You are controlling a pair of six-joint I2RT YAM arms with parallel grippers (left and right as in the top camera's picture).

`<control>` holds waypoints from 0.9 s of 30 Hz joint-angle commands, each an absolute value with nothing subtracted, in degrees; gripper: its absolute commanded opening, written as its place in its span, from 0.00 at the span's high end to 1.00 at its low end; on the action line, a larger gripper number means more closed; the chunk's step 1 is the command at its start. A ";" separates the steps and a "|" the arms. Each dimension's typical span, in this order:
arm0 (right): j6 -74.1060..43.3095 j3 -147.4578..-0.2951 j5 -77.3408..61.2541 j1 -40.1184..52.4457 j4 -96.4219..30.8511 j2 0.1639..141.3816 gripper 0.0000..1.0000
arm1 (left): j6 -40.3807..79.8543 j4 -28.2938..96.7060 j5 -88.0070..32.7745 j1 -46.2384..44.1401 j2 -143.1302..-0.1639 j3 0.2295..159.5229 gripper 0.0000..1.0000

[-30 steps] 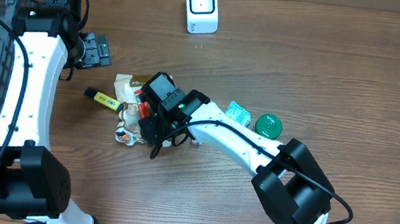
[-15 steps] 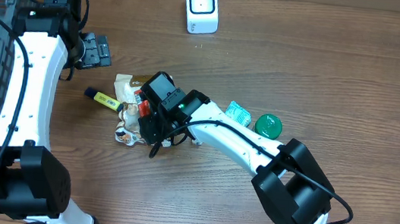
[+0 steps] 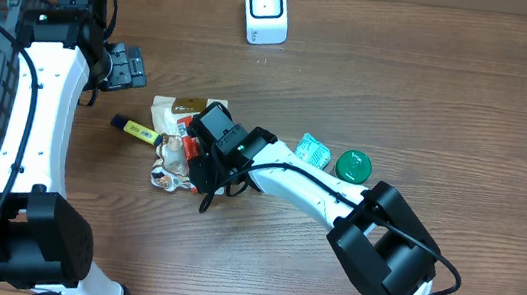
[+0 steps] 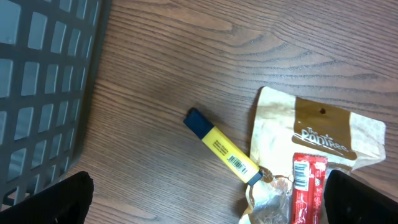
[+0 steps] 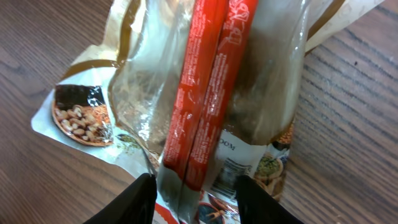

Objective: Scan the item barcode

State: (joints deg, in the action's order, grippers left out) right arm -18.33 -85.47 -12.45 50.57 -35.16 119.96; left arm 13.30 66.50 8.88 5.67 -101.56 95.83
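Straddling red packet (image 5: 205, 93): right claw (image 5: 196, 199); highlighter (image 4: 222, 152) barcode: left wrist only

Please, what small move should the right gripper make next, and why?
Probably close the right gripper on the red packet. Its fingers stand on either side of the packet's near end and seem not yet to press it. A firm hold is needed before carrying it to the scanner.

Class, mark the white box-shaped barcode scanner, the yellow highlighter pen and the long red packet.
White box-shaped barcode scanner (image 3: 264, 1): overhead view, its front window.
Yellow highlighter pen (image 4: 227, 153): left wrist view, mid-barrel.
Long red packet (image 5: 207, 88): right wrist view, its middle.
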 commanded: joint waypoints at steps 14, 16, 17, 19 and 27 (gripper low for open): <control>-18.68 -84.84 -12.32 50.85 -34.79 119.61 0.94 | 12.84 66.61 9.41 5.45 -100.73 95.79 0.00; -18.68 -85.06 -12.73 50.65 -35.27 119.28 0.96 | 12.84 66.61 9.41 5.43 -100.73 95.79 0.00; -18.65 -85.54 -13.67 50.46 -36.23 118.63 0.96 | 12.84 66.61 9.41 5.43 -100.73 95.79 0.00; -18.33 -86.15 -13.78 50.37 -37.41 117.23 0.96 | 12.84 66.59 9.41 5.43 -100.73 95.79 0.00; -14.76 -85.71 -13.54 50.39 -39.38 115.09 0.90 | 12.84 66.61 9.41 5.41 -100.73 95.79 0.00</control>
State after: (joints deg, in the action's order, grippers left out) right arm -16.21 -85.38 -13.52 50.61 -39.27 117.25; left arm 13.30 66.50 8.88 5.65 -101.56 95.83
